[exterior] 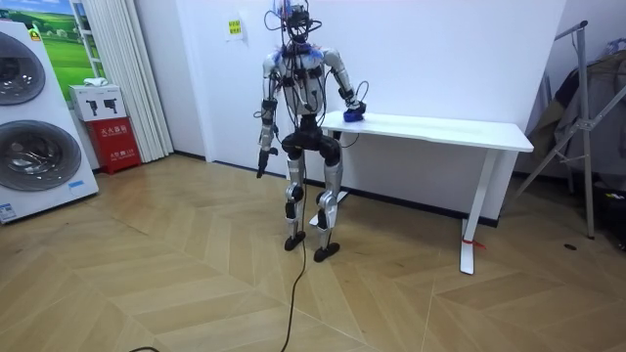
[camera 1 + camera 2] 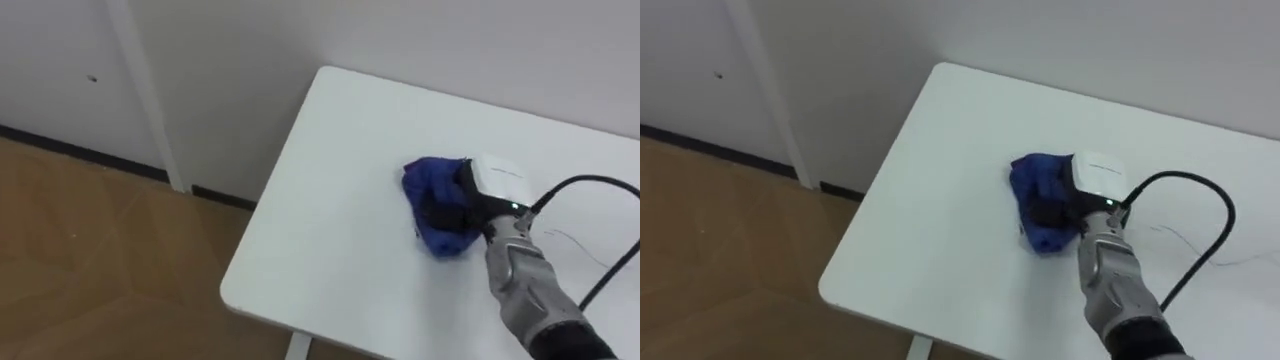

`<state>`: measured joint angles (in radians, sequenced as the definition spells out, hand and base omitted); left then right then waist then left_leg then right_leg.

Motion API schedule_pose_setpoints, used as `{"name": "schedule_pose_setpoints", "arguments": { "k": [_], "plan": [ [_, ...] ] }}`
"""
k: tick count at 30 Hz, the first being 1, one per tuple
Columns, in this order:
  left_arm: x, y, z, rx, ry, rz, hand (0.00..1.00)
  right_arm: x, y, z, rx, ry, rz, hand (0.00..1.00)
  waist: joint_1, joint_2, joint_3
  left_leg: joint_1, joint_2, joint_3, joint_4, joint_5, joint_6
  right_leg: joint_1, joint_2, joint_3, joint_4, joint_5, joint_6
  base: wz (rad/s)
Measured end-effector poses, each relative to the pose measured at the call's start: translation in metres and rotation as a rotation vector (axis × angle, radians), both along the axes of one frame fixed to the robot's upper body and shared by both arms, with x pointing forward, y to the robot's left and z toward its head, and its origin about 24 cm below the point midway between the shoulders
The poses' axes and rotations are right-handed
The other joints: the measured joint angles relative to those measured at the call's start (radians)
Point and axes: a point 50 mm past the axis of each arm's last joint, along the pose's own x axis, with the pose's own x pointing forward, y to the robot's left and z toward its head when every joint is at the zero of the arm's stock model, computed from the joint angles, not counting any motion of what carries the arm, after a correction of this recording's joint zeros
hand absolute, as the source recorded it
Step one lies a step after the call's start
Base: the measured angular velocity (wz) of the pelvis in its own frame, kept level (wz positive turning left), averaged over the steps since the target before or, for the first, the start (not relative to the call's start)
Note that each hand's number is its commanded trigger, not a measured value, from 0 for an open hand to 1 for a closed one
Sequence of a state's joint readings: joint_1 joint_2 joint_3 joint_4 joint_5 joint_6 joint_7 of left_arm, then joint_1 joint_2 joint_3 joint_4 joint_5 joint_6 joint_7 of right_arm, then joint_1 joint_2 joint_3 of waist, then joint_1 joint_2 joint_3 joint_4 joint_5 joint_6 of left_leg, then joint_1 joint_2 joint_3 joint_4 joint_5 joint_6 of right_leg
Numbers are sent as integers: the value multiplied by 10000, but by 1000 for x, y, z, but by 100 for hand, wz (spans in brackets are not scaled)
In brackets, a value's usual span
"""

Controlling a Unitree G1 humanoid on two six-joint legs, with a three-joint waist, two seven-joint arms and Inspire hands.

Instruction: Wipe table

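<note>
Here the right hand [image 2: 464,206] is clamped on the blue cloth [image 2: 425,180], which lies bunched under and just ahead of it on the table [image 2: 330,220]. The left hand [image 1: 261,161] hangs at the robot's side, well apart from the cloth; it is open.

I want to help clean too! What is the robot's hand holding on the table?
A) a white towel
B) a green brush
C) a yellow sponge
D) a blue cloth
D: the robot's right hand grips a bunched blue cloth on the white table.
</note>
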<state>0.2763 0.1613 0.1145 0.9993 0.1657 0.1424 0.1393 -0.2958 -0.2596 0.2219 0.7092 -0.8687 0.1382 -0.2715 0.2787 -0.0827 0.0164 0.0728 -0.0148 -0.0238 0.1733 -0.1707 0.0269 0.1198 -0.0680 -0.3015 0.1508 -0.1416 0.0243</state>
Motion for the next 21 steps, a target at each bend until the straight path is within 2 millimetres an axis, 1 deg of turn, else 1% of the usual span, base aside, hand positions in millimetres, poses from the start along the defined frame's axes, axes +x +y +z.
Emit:
{"name": "schedule_pose_setpoints", "arguments": {
  "k": [2,3,4,5,6,7,8,9,10,11,12,13,14,15,16,19,21],
  "plan": [
    [-7,1,0,-12,176,182,0,-4,-7,-4,183,58,-191,100,-16,-11,-11,49,-3,-72,-49,-3,3,56,6,-57,4,0,1,21],
    [-11,3,1,18,234,278,0,-8,-10,-8,384,62,-225,100,-105,-8,-11,86,-12,-89,-57,-8,9,141,7,-105,-5,-1,2,23],
    [-13,4,1,60,253,346,0,-15,-14,-15,773,37,-450,100,-275,15,-5,112,-21,-171,-53,-15,19,255,1,-114,-23,-1,3,29],
    [-12,5,1,83,241,367,0,-19,-16,-17,943,-7,-597,100,-319,30,-20,125,-33,-219,-51,-20,27,286,-6,-122,-22,-5,9,28],
    [-12,6,2,134,167,456,0,-28,-23,-23,1316,-136,-998,100,-335,58,-22,246,-54,-264,-63,-32,45,377,-31,-168,-24,-24,40,23],
    [-14,8,2,191,138,596,0,-38,-31,-29,1771,-193,-1516,100,-448,99,-59,289,-113,-371,-62,-47,70,477,-72,-311,-31,-51,84,26],
    [-14,9,2,223,115,623,0,-43,-35,-31,1897,-230,-1738,100,-560,111,-63,318,-151,-449,-53,-49,75,553,-100,-378,-56,-59,95,31],
    [-16,12,3,322,102,730,0,-56,-46,-37,2163,-313,-2387,100,-688,159,-116,396,-161,-500,-54,-64,121,704,-154,-426,-111,-82,133,21],
    [-18,15,5,427,37,1019,0,-69,-56,-42,2450,-382,-3103,100,-832,200,-221,439,-221,-493,-51,-102,182,804,-204,-379,-146,-124,201,12],
    [-21,17,5,479,66,1132,0,-75,-60,-44,2596,-406,-3450,100,-935,214,-265,457,-243,-496,-43,-118,206,850,-221,-361,-153,-130,211,5],
    [-25,19,7,571,89,1357,0,-87,-70,-48,2882,-498,-4192,100,-1164,250,-315,495,-311,-514,-30,-145,246,916,-254,-332,-140,-143,231,7],
    [-26,21,7,637,64,1525,0,-97,-80,-51,3057,-625,-4926,100,-1367,248,-333,523,-326,-535,-15,-168,284,981,-297,-327,-135,-161,261,7],
    [-27,21,7,656,71,1535,0,-101,-84,-52,3073,-656,-5228,100,-1471,251,-334,552,-343,-552,-1,-185,306,1033,-314,-345,-137,-161,268,5],
    [-26,21,7,660,59,1529,0,-109,-92,-54,3110,-665,-5820,100,-1648,261,-370,578,-361,-571,80,-235,353,1103,-336,-443,-122,-150,287,0],
    [-26,21,7,657,53,1531,0,-117,-100,-55,3030,-624,-6262,100,-1686,269,-403,582,-367,-596,180,-291,376,1139,-344,-496,-108,-129,322,0],
    [-21,21,7,644,-100,1453,0,-132,-110,-57,2784,-518,-6725,100,-1755,265,-414,669,-412,-630,340,-384,425,1303,-369,-559,-100,-109,355,0],
    [-17,20,7,656,-183,1428,0,-131,-109,-58,2769,-475,-6738,100,-1697,269,-414,720,-443,-638,335,-388,432,1388,-380,-556,-101,-102,367,-8]
  ]
}}
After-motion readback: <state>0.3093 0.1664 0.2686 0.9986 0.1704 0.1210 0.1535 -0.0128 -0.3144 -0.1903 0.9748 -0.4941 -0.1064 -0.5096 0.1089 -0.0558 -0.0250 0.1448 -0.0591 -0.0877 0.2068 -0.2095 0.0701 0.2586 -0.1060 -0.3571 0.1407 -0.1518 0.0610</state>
